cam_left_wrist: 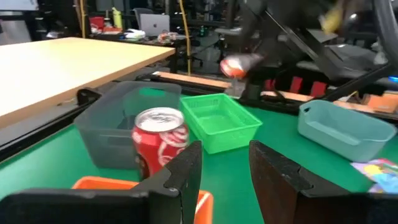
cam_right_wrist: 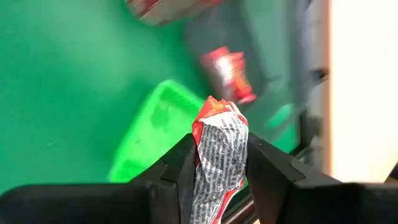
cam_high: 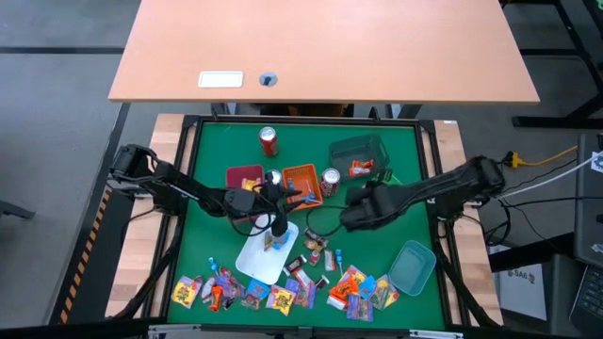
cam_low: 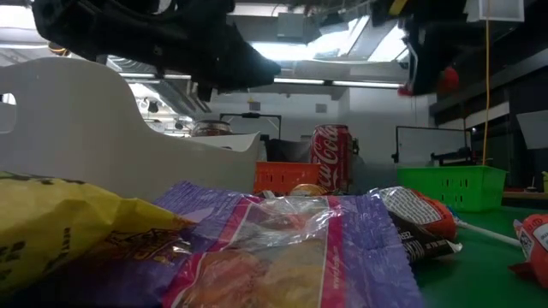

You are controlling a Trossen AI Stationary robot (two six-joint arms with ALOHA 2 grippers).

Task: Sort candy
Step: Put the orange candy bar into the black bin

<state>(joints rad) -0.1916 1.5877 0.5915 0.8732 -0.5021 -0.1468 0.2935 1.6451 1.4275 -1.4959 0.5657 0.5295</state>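
My right gripper (cam_right_wrist: 217, 171) hangs above the mat, shut on a red-and-silver wrapped candy (cam_right_wrist: 217, 155). In the high view that gripper (cam_high: 356, 200) is near the small green basket (cam_high: 382, 176) and the grey tray (cam_high: 358, 153), which holds one red candy (cam_high: 361, 169). My left gripper (cam_left_wrist: 225, 174) stands open and level near the orange tray (cam_high: 301, 179) with nothing between its fingers, facing a red can (cam_left_wrist: 160, 140). Several loose candies (cam_high: 245, 292) lie along the near edge of the mat. My right gripper pinches the crumpled red-and-silver wrapper (cam_right_wrist: 219, 140) between its two fingers, whose tips slant downward. The candy's upper end sticks out past the fingertips. It is lifted clear of the mat, above the green basket (cam_right_wrist: 155, 124).
A white tray (cam_high: 267, 252) sits near the middle and a teal tray (cam_high: 412, 266) at the near right. A dark red tray (cam_high: 245, 176) stands at the far left, with one can (cam_high: 268, 141) beyond it and one (cam_high: 330, 181) by the orange tray. More candies (cam_high: 363, 290) lie near the front.
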